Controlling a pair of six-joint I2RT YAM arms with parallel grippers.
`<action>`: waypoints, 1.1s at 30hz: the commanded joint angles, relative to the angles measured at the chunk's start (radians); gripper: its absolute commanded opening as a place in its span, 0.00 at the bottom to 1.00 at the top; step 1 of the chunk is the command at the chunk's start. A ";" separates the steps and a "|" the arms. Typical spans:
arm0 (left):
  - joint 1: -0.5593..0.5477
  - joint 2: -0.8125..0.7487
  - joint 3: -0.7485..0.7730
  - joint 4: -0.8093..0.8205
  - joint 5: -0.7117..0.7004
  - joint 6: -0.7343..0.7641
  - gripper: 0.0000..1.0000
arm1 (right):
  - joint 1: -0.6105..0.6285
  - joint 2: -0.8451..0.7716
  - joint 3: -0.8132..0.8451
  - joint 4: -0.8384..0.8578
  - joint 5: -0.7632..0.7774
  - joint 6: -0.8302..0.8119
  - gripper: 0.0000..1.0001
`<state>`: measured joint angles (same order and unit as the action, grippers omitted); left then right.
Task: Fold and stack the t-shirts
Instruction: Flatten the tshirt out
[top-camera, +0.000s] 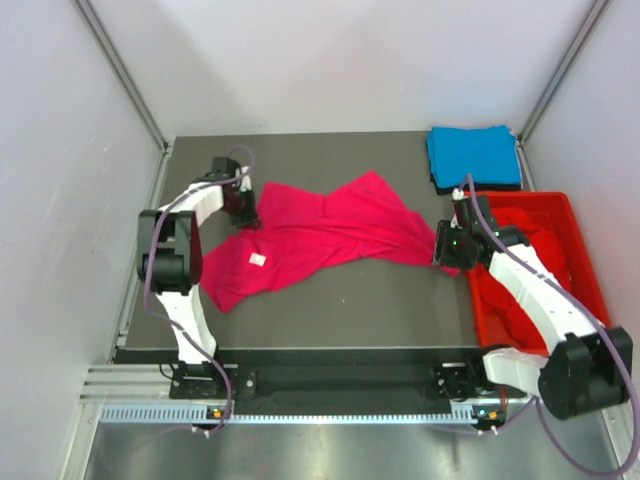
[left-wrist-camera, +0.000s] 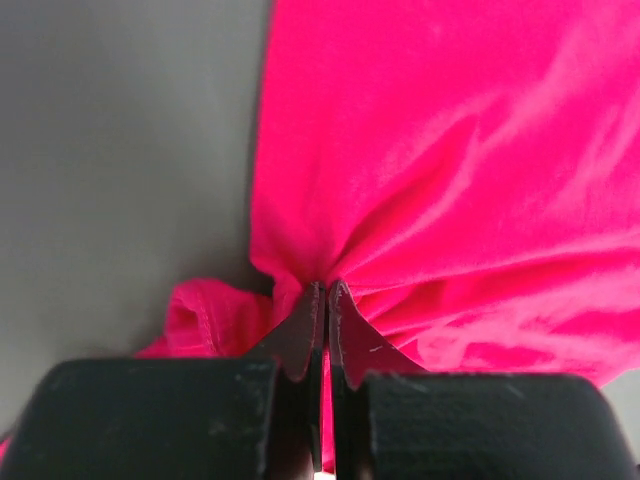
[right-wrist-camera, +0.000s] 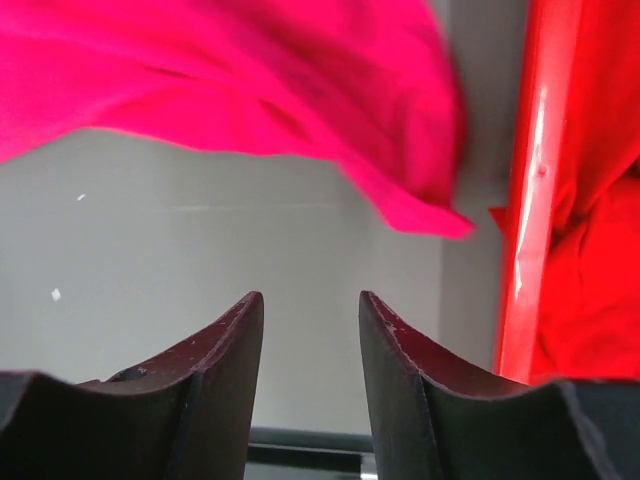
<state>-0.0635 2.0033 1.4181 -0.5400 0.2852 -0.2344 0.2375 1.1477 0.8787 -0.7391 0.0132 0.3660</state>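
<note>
magenta t-shirt (top-camera: 320, 235), spread out crumpled, edge bunched in left gripper (left-wrist-camera: 326, 292)

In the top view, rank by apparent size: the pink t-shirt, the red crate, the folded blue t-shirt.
1-2. pink t-shirt and red crate: the shirt spans wider, the crate is more compact and partly covered; too close to rank.
3. blue t-shirt, folded, plainly smallest, though farthest from the camera.

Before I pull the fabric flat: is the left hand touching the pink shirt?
Touching. The left wrist view shows the left hand shut on a bunched fold of the pink shirt.
</note>
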 joint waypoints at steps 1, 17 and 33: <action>0.118 -0.145 -0.094 -0.046 -0.107 -0.033 0.00 | 0.002 0.050 0.088 0.055 0.054 -0.044 0.44; 0.180 -0.109 0.028 0.094 -0.077 0.070 0.59 | 0.002 0.273 0.140 0.153 -0.173 -0.239 0.45; 0.179 0.236 0.344 0.071 0.026 0.173 0.50 | 0.003 0.107 0.091 0.121 -0.171 -0.203 0.43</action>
<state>0.1135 2.2208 1.7412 -0.4763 0.2981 -0.0940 0.2386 1.3075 0.9802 -0.6216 -0.1581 0.1600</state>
